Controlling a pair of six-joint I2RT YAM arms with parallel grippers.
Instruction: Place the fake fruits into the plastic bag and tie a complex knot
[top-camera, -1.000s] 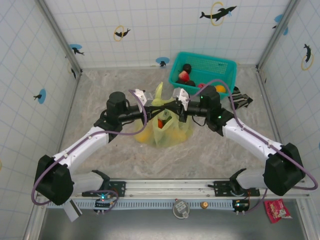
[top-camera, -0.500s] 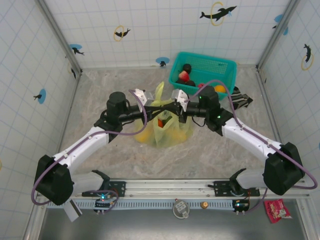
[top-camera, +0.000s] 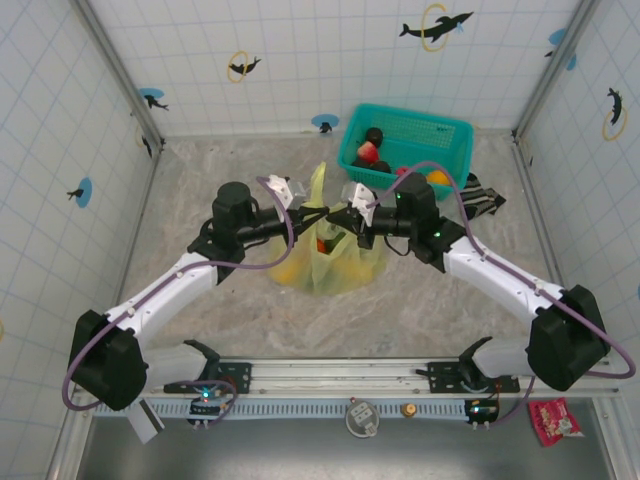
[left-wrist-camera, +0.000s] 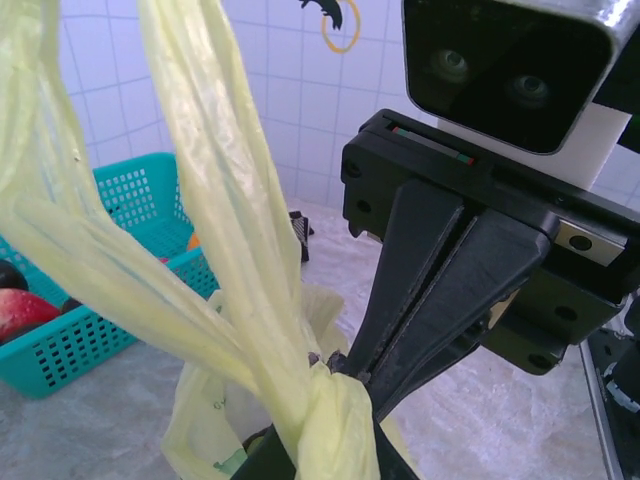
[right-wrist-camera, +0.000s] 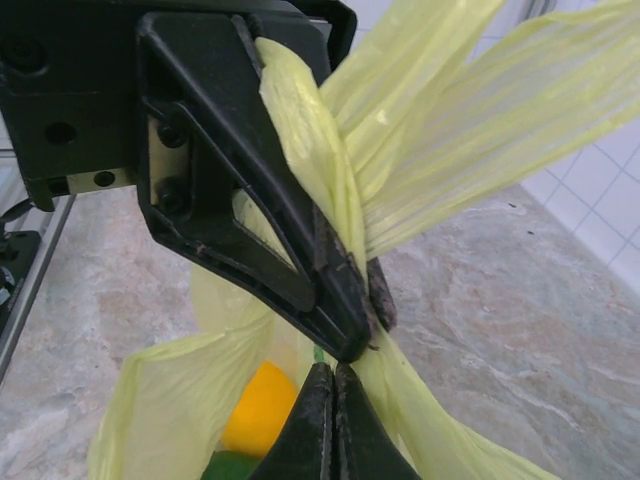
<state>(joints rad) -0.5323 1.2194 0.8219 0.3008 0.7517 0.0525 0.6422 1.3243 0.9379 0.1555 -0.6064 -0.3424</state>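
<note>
The yellow-green plastic bag (top-camera: 335, 268) rests on the marble floor with fake fruits inside: one orange-red (top-camera: 322, 245), one yellow (right-wrist-camera: 260, 410), one green (right-wrist-camera: 225, 468). Its handles (top-camera: 318, 185) stand up out of a knot (left-wrist-camera: 335, 420). My left gripper (top-camera: 318, 212) (left-wrist-camera: 330, 462) (right-wrist-camera: 355, 335) is shut on the bag at that knot. My right gripper (top-camera: 346, 213) (right-wrist-camera: 333, 378) (left-wrist-camera: 345, 365) faces it tip to tip, shut, and holds nothing, its tips at the same bunch. More fruits lie in the teal basket (top-camera: 445, 128): red (top-camera: 366, 152), dark (top-camera: 374, 135) and orange (top-camera: 440, 178).
The teal basket (left-wrist-camera: 80, 335) stands just behind and right of the bag. A black-and-white striped cloth (top-camera: 482, 197) lies to the right of the basket. Tiled walls close in the floor on three sides. Bare marble lies to the left of the bag and in front of it.
My left gripper's jaws have closed on the bag's knot. Both grippers have stayed almost in place. The bag and basket have not moved.
</note>
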